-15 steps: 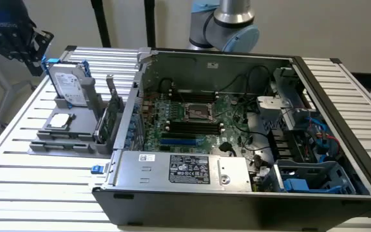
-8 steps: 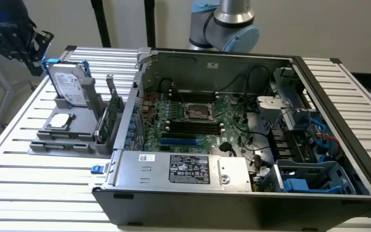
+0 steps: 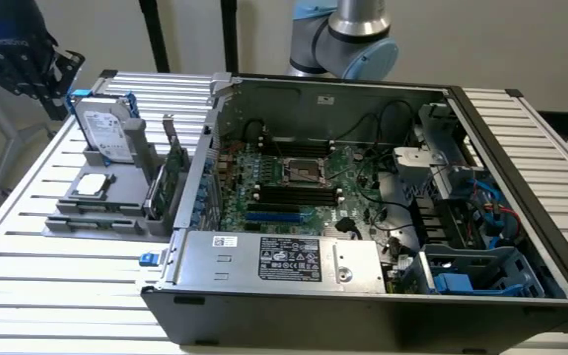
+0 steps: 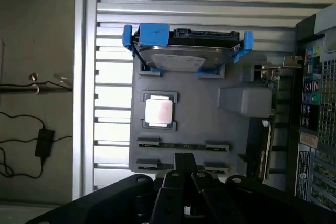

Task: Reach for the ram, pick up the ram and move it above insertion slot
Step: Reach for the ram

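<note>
The ram is a thin dark strip standing on edge in a grey holder tray, held between clips at each end. A second such strip lies beside it, partly hidden behind my gripper. In the exterior view the ram sits at the near end of the tray, while my black gripper hangs high above the table's far corner on the exterior view's left, well away from it. The motherboard's black slots lie inside the open computer case.
On the tray stand a silver hard drive in a blue bracket, a square processor chip and a tall green expansion card next to the case wall. The slatted metal table extends around them. Cables and drive cages crowd the case's right side.
</note>
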Motion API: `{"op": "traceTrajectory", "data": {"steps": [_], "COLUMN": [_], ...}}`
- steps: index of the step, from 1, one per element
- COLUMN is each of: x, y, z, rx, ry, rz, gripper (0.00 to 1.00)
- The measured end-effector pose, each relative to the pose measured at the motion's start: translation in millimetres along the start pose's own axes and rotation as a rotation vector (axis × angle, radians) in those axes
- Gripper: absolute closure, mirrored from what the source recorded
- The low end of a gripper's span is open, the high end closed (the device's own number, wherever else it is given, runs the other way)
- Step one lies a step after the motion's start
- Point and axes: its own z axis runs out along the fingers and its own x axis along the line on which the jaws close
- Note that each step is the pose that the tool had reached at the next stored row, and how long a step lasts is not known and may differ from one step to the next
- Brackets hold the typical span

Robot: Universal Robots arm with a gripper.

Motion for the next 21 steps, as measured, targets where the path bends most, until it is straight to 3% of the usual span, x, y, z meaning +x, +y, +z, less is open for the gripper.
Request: {"op": "traceTrajectory", "data": {"steps": [7,21], "x": [-8.7,-25.1], "y": [-16.1,-44.1], "z": [4.4,27.2], "rx": [0.0,-0.0001], "ry": [0.0,0.0002], "rz": [-0.002,-0.01], "gripper": [0.89,0.89]}}
